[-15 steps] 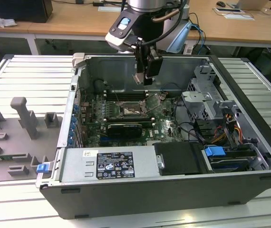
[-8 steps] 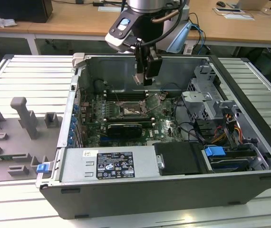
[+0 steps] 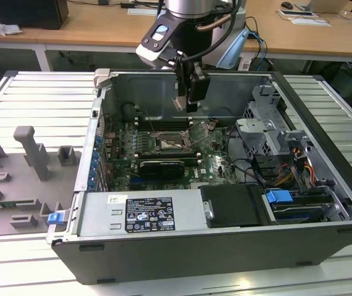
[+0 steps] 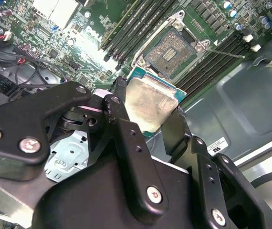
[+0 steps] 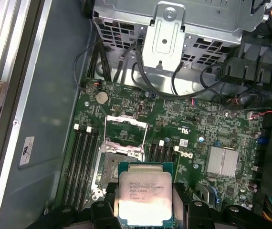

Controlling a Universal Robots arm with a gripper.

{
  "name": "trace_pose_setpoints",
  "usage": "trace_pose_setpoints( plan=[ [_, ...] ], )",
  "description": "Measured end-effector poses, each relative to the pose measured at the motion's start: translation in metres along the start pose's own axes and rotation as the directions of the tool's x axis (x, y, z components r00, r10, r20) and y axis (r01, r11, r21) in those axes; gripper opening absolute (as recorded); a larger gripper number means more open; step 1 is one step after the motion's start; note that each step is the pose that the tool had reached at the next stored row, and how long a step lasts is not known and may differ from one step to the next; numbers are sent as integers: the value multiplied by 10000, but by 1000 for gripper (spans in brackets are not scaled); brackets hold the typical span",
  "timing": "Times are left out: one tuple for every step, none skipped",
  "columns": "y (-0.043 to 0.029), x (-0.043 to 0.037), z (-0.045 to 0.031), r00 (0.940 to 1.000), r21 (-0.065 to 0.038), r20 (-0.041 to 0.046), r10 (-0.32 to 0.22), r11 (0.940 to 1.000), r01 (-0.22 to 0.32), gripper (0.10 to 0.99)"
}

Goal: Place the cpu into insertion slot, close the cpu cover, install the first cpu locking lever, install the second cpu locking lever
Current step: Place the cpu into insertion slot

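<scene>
- The computer case (image 3: 225, 246) lies open across the middle of the exterior view, with a fixture tray (image 3: 21, 172) at its left and a desk (image 3: 89, 28) behind it along the top edge.
- Inside, the insertion slot (image 3: 168, 143) sits near the centre, with memory slots (image 3: 163, 121) behind it, a graphics card (image 3: 160, 166) in front and a drive cage (image 3: 265, 120) to the right.
- The gripper (image 3: 187, 106) hangs over the board near the slot and clear of it, with the cpu (image 4: 151, 102) clamped between its fingers.
- The cpu cover (image 5: 126, 118) stands raised at the slot's edge.

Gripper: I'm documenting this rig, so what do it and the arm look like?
The gripper is matte black, with angular linked fingers fastened by silver screws. The arm is silver-grey, its joint cap pale blue; black cables loop beside it.
</scene>
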State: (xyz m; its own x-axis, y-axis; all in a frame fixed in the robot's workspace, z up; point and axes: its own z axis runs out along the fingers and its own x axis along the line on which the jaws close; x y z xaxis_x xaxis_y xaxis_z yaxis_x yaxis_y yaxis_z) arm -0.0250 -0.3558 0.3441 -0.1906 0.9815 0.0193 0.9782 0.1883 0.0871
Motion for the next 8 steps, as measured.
trace_pose_setpoints(
  plan=[
    [0,0,2,10000,-1,0,7,10000,-7,537],
    [0,0,7,10000,-1,2,21,10000,-21,537],
    [-1,0,11,10000,-2,2,28,10000,-28,537],
    [-2,0,18,10000,-1,3,36,10000,-36,537],
    [-2,0,23,10000,-1,3,40,10000,-40,537],
    [-2,-1,28,10000,-1,4,43,10000,-43,537],
    [-3,-1,37,10000,-1,5,55,10000,-55,537],
    [-5,0,46,9999,-2,16,145,9999,-145,537]
  ],
)
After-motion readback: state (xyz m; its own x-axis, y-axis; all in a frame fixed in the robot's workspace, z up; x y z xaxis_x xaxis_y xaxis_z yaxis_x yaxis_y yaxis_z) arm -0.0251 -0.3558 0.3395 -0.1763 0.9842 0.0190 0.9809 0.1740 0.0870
